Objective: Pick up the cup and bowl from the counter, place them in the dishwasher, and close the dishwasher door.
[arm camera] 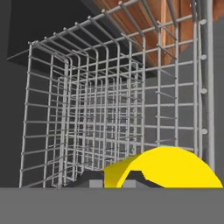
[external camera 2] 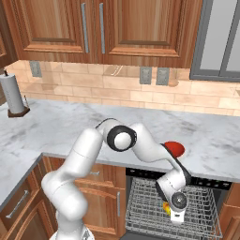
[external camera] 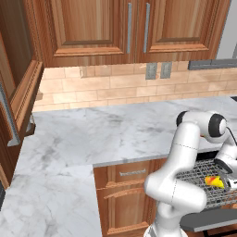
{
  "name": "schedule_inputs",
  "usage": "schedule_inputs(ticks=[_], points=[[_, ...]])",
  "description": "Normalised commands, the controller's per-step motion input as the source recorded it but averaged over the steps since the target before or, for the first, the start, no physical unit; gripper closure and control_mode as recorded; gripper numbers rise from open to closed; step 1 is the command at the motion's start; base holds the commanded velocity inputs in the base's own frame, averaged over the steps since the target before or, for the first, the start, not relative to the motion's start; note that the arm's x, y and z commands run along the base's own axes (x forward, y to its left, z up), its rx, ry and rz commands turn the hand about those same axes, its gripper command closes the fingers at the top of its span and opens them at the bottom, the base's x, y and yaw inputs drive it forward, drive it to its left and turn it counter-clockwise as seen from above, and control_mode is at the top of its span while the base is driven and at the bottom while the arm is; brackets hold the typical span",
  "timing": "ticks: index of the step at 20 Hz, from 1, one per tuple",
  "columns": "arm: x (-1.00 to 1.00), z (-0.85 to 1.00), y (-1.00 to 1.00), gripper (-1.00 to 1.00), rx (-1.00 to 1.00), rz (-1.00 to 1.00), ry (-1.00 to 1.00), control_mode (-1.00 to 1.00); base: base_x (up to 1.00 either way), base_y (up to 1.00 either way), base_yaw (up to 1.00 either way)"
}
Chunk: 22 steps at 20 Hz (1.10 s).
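The counter (external camera: 83,139) spreads widest around me, a white marble L veined with grey, running under the wooden wall cabinets (external camera 2: 131,28) and over the brown drawers (external camera: 127,185). A paper towel roll (external camera 2: 13,93) stands upright at its far left corner in the right base view.

Below the counter edge sits the dishwasher (external camera 2: 206,180), its black strip just under the slab, with the grey wire rack (external camera 2: 145,211) pulled out toward me. In the left base view the grey dishwasher door (external camera: 208,222) lies dropped open under the rack.

My arm bends down from the counter height into that rack. The bowl (external camera 2: 176,148), red and low, rests on the counter just above the dishwasher, partly behind my forearm.

My gripper (external camera 2: 174,213) hangs low inside the rack, pointed along the wires. Its fingers are pinched as close as they go, and the cup (arm camera: 168,168) sits right at them, a bright yellow curve against the wire bars. From the left I see the cup's yellow body with its orange-red end lying among the rack wires beside my hand. I take it that I am clamped on the cup.
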Motion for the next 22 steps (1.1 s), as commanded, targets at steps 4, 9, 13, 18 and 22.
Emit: schedule_inputs(ticks=[4, 9, 13, 18, 22], points=[[0.00, -0.33, 0.00, 1.00, 0.00, -0.07, 0.00, -1.00, 0.00, 0.00, 0.00], [0.00, -0.28, -0.03, 1.00, 0.00, -0.07, 0.00, -1.00, 0.00, 0.00, 0.00], [0.00, -0.27, -0.05, 1.00, 0.00, -0.07, 0.00, -1.00, 0.00, 0.00, 0.00], [0.00, -0.25, -0.07, 1.00, 0.01, -0.07, 0.00, -1.00, 0.00, 0.00, 0.00], [0.00, -0.23, -0.07, 1.00, 0.00, -0.06, -0.01, -1.00, 0.00, 0.00, 0.00]])
